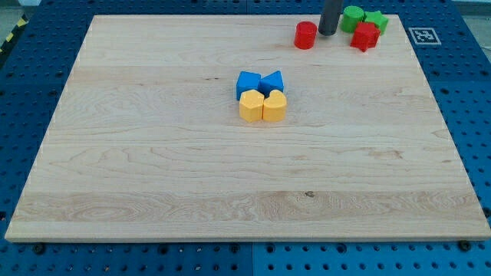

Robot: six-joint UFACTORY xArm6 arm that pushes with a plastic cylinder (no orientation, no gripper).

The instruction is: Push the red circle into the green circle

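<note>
The red circle [305, 35] stands near the view's top right of the wooden board. The green circle [352, 18] stands further right, at the board's top edge. My tip [328, 33] is down on the board between them, just right of the red circle and just left of the green circle. A red star-shaped block [365, 37] sits below and right of the green circle, touching it. A green star-shaped block [377, 21] sits to the right of the green circle.
Two blue blocks [248, 83] [272, 81] and two yellow blocks [251, 106] [275, 106] cluster near the board's middle. The board's top edge [230, 15] runs close behind the circles. A printed marker tag [423, 35] lies off the board's right.
</note>
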